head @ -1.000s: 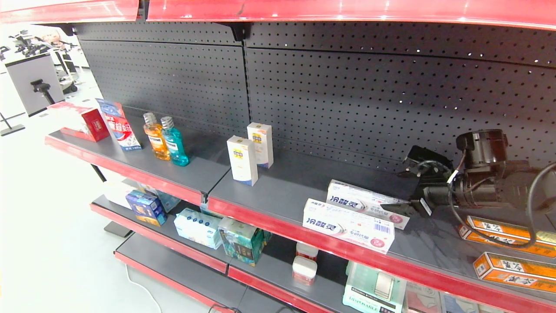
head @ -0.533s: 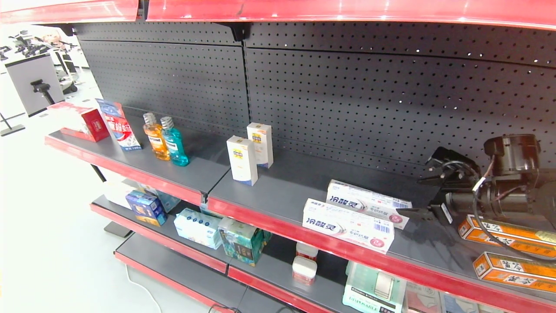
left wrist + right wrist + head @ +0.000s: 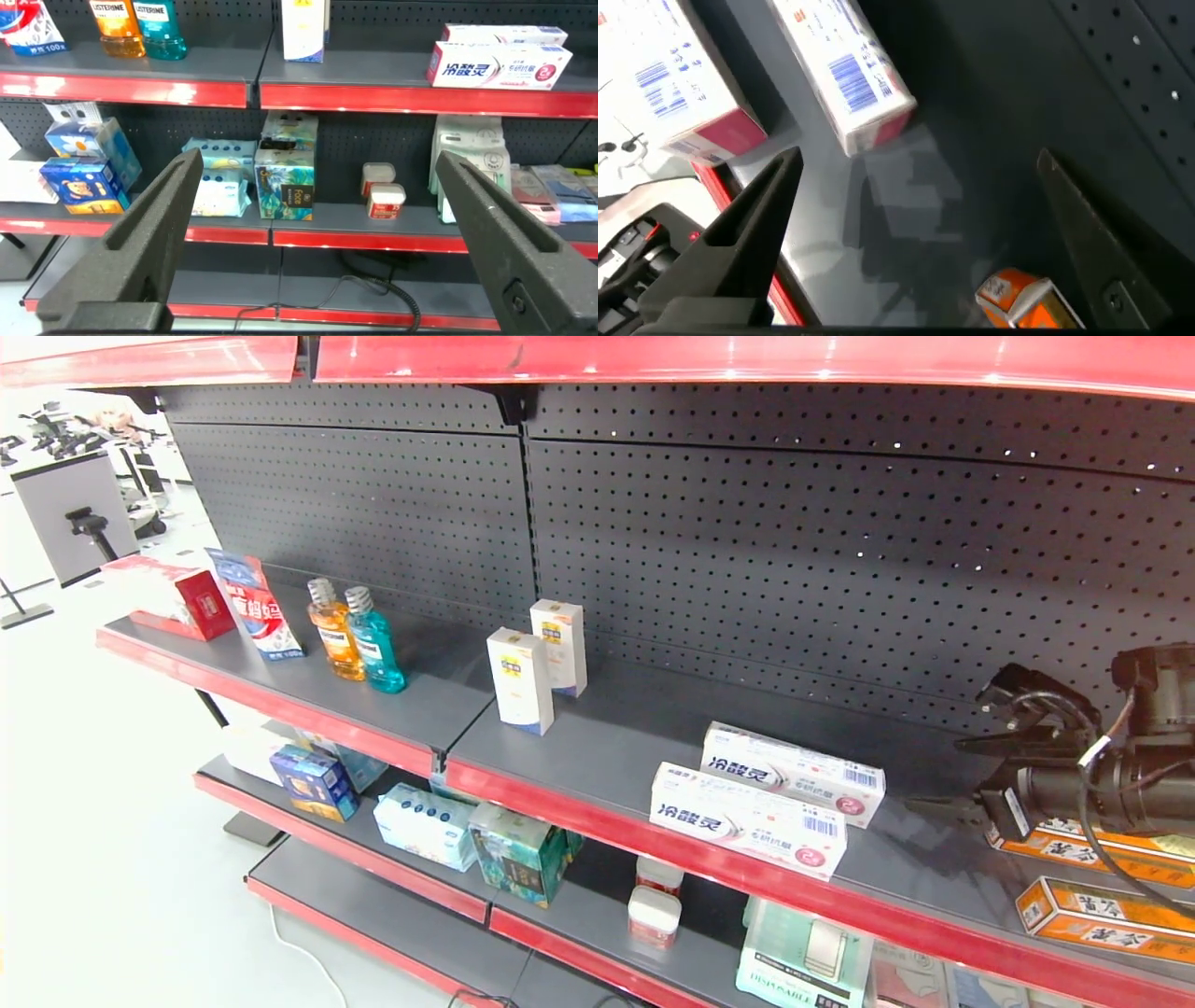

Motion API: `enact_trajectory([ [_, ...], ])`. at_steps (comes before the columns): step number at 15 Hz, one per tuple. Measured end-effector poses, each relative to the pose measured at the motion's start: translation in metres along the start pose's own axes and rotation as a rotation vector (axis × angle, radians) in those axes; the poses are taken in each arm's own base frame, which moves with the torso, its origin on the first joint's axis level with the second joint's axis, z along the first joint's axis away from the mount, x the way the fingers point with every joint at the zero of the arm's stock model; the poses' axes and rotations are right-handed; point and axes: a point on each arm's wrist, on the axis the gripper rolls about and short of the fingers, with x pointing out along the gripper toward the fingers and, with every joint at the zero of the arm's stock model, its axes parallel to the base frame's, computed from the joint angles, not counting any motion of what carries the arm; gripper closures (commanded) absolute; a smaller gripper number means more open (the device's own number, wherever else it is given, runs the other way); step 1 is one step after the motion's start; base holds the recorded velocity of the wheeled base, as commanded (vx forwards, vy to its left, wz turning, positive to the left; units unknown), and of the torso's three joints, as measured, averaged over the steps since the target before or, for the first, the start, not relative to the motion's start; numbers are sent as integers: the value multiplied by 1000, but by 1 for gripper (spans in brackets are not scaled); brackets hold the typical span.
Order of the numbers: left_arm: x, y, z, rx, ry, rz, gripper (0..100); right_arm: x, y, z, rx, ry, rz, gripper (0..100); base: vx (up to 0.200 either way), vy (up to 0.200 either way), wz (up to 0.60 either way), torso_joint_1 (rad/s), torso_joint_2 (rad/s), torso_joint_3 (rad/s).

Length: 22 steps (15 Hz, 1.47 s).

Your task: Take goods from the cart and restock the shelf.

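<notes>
Toothpaste box (image 3: 792,775) flat, lengthwise along shelf (image 3: 635,728)

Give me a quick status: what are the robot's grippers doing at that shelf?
Left gripper open, empty, facing the lower shelves. Right gripper open, empty, above the shelf between white toothpaste boxes and orange boxes. Nothing blocking.

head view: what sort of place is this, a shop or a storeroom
Most likely a shop aisle, perhaps a mock-up: red-edged shelves against a pegboard back, with toothpaste boxes and mouthwash bottles set out like retail stock.
</notes>
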Motion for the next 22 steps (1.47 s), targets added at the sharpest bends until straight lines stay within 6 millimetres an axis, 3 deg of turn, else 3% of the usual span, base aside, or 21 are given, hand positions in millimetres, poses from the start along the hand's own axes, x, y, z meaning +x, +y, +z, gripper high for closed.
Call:
enact_trajectory([
  [8, 0, 0, 0, 0, 0, 1, 0, 9, -8, 1, 128, -6, -109, 0, 0, 0, 0, 0, 0, 0],
  [22, 0, 0, 0, 0, 0, 1, 0, 28, -7, -8, 82, 24, -127, 0, 0, 0, 0, 0, 0, 0],
])
